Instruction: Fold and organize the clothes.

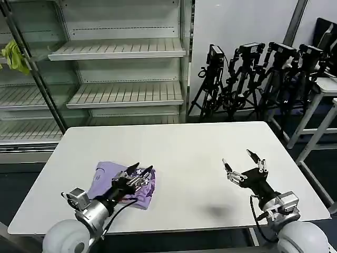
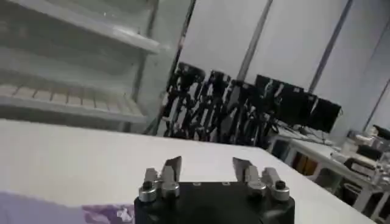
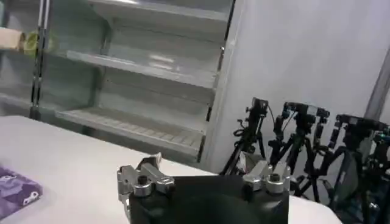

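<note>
The lavender T-shirt (image 1: 108,176) lies folded flat into a neat rectangle on the white table (image 1: 179,153), near its front left, with a darker purple print on the side toward the middle. My left gripper (image 1: 143,169) hovers well above the shirt's right part, fingers spread and holding nothing. A strip of the shirt (image 2: 55,213) and the open left gripper (image 2: 207,167) show in the left wrist view. My right gripper (image 1: 243,158) stands open over bare table at the front right, well apart from the shirt. A corner of the shirt (image 3: 15,190) appears in the right wrist view.
Empty wire shelves (image 1: 121,50) stand behind the table, with a yellow-green cloth (image 1: 15,55) hanging at the far left. Several black tripods (image 1: 253,79) crowd the back right. Another white table (image 1: 326,89) stands at the right edge.
</note>
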